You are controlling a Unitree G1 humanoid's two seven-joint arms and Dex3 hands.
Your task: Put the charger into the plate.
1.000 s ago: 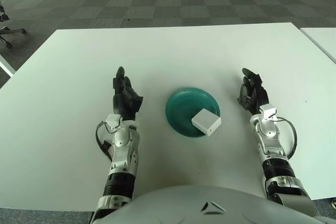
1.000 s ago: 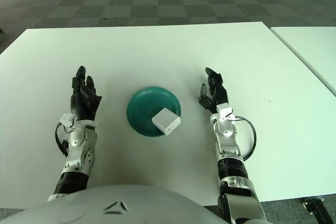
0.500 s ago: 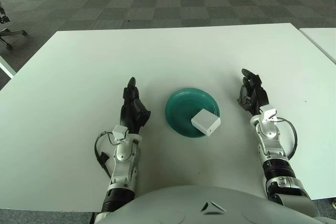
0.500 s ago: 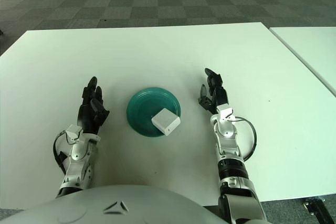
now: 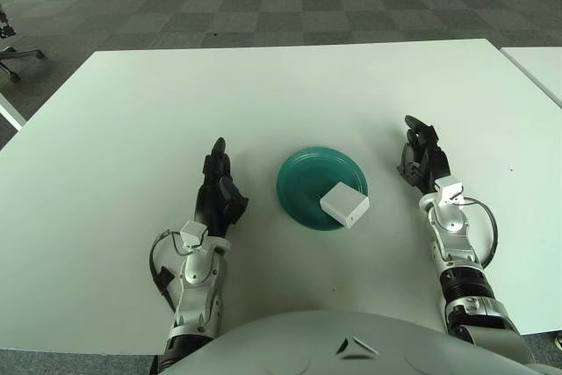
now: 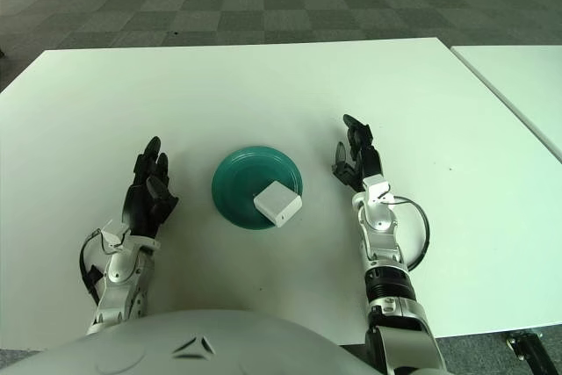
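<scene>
Though already inside the teal plate (image 5: 307, 183), the white charger (image 5: 344, 205) sat at its near right edge, one corner overlapping the rim. Judged liable to tip out onto the white table (image 5: 263, 85) if the plate got nudged. Left hand (image 5: 218, 196) seen left of the plate, fingers extended, empty. Right hand (image 5: 421, 155) seen right of the plate, fingers loosely spread, empty. Any careless sweep inward by either arm reckoned the likeliest cause of a spill.
</scene>
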